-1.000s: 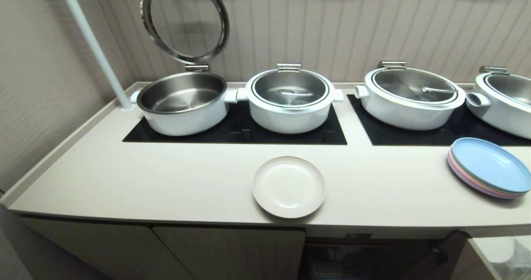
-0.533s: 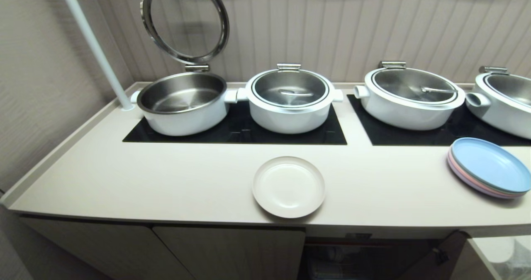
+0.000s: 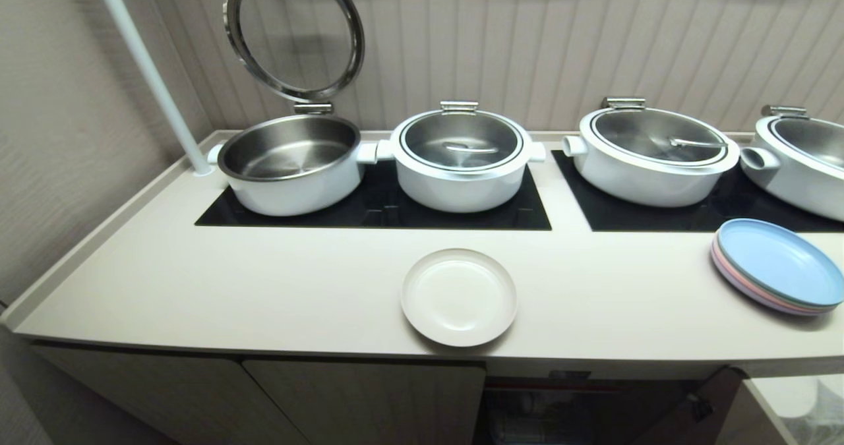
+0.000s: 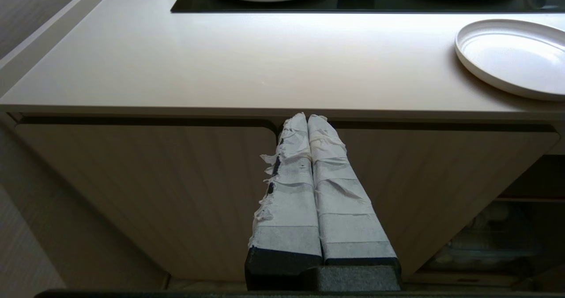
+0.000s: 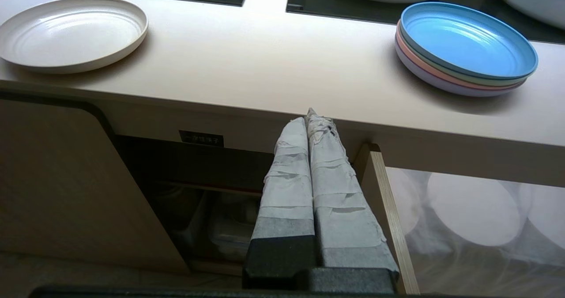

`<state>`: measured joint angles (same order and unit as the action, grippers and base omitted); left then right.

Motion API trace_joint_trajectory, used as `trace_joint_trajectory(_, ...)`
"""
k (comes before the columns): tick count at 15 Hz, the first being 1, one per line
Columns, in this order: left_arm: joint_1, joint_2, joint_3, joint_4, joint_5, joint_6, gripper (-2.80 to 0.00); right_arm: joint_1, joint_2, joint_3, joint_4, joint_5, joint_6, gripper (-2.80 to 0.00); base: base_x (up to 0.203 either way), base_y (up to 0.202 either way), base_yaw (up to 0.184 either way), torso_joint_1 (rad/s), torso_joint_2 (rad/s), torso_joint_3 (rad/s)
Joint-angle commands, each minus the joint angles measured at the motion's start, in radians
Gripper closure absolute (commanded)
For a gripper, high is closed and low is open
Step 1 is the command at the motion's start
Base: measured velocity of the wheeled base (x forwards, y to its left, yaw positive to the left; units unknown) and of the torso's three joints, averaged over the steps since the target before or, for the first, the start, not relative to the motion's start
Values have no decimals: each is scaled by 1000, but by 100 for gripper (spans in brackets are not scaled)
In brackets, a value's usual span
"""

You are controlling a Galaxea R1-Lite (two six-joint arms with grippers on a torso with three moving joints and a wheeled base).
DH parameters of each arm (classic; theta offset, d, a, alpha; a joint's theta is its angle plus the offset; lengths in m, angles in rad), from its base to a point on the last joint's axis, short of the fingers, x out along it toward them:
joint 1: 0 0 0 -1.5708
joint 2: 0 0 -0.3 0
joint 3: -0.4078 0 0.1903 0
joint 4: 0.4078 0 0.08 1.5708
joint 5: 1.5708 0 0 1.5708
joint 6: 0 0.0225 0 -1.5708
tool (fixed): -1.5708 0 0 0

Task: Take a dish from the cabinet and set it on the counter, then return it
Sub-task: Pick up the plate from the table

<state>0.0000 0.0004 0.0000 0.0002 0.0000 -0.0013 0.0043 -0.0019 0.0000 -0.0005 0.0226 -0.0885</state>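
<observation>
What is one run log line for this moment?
dish: round cream-white plate on beige counter | cabinet: open | left gripper: shut | right gripper: shut, empty

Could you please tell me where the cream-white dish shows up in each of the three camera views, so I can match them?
Head view: the dish lies on the counter, centre, near the front edge.
Left wrist view: the dish is at the far right edge, partly cut off.
Right wrist view: the dish is upper left.
Shared landmark: the counter's front edge, with the black glass panel behind the dish.
</observation>
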Motion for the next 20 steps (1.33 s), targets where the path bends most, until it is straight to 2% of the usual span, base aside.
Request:
trace_joint_trajectory(1, 0, 0, 0, 0, 0, 0, 0, 0, 2, 0, 0, 0, -2, 0, 0, 0, 0, 0, 0, 0)
trace_joint_trajectory(20, 0, 0, 0, 0, 0, 0, 0, 0, 2, -1, -1, -6, 33, 0, 0, 5, 0, 1, 0, 0)
